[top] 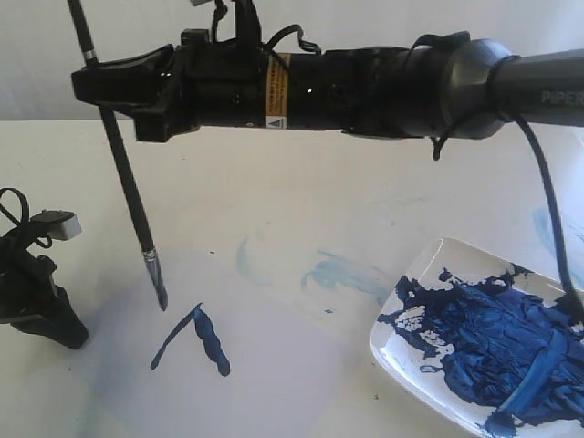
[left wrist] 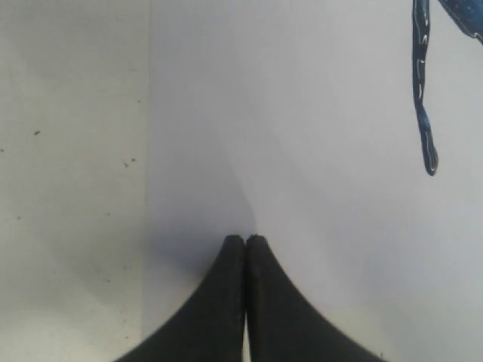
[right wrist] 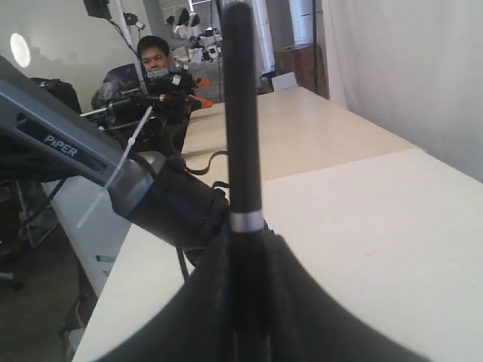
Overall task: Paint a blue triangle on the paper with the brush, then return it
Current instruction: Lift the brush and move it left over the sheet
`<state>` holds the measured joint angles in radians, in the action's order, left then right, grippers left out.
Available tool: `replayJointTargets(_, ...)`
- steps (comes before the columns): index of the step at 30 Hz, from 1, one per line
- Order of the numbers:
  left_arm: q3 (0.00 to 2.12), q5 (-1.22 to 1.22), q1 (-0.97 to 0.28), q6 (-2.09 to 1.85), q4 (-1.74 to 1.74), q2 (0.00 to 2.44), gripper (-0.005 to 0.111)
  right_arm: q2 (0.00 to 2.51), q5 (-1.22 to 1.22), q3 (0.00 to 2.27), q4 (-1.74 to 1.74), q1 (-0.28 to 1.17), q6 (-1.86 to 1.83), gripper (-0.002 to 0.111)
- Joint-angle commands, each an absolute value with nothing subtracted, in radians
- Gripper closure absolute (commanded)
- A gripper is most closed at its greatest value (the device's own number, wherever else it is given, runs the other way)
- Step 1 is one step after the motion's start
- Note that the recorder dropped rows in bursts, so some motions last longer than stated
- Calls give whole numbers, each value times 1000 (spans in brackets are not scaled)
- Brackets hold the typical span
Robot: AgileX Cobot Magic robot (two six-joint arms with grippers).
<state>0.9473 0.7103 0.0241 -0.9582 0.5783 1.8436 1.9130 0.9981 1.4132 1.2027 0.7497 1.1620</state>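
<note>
The brush [top: 128,187] hangs tilted over the paper [top: 274,365], its blue-stained tip [top: 161,294] just above the sheet, up and left of the paint marks. My right gripper [top: 96,87] reaches across from the right and is shut on the black handle [right wrist: 241,151] below a silver band. Of the blue triangle [top: 196,339], two dark-blue strokes show, meeting at a top corner. Both strokes appear in the left wrist view, one only partly. My left gripper [top: 78,339] is shut with nothing in it [left wrist: 245,240], its tips down at the paper's [left wrist: 317,151] left edge.
A white plate [top: 388,342] smeared with dark-blue paint sits at the right, near the paper's corner. Faint pale-blue smears [top: 342,274] mark the table beyond the sheet. The right arm's black body [top: 365,82] spans the upper view, its cable [top: 547,201] drooping toward the plate.
</note>
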Motion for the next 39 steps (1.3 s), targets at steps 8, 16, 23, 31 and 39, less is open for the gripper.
replayJointTargets(8,938,730,27,-957,598,1842,107,1796,721,1168,454,1010,556,108)
replayJointTargets(16,938,730,27,-957,616,1842,107,1776,638,1097,91,1108,288,108)
replayJointTargets(23,938,730,27,-957,619,1842,107,1711,589,1052,-7,1116,182,108)
replayJointTargets(31,938,730,27,-957,620,1842,107,1597,658,930,-91,1122,108,108)
replayJointTargets(39,938,728,27,-957,619,1842,107,1534,697,832,-35,1127,115,108)
